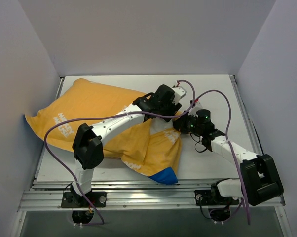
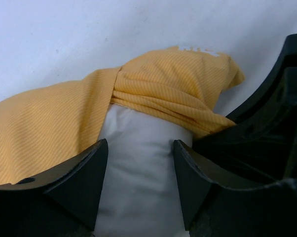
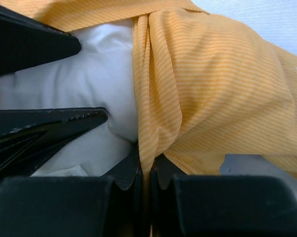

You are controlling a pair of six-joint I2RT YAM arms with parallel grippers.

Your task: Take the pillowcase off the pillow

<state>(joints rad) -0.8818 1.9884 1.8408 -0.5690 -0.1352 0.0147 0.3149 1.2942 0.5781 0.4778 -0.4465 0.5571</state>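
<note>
Pillowcase [image 1: 89, 106] lies L-to-centre on table [image 1: 217, 98], orange side up w/ white lettering showing, blue bit peeking out at near edge. I see its open end bunched approx. mid-table, where both arms meet. L gripper [image 2: 138, 158] is opening around a bulge of white pillow [image 2: 138, 126] sticking out of the cover, a finger on either side. R gripper [image 3: 147, 175], just beside it, is pinched tight on a fold of orange fabric at the cover's mouth.
</note>
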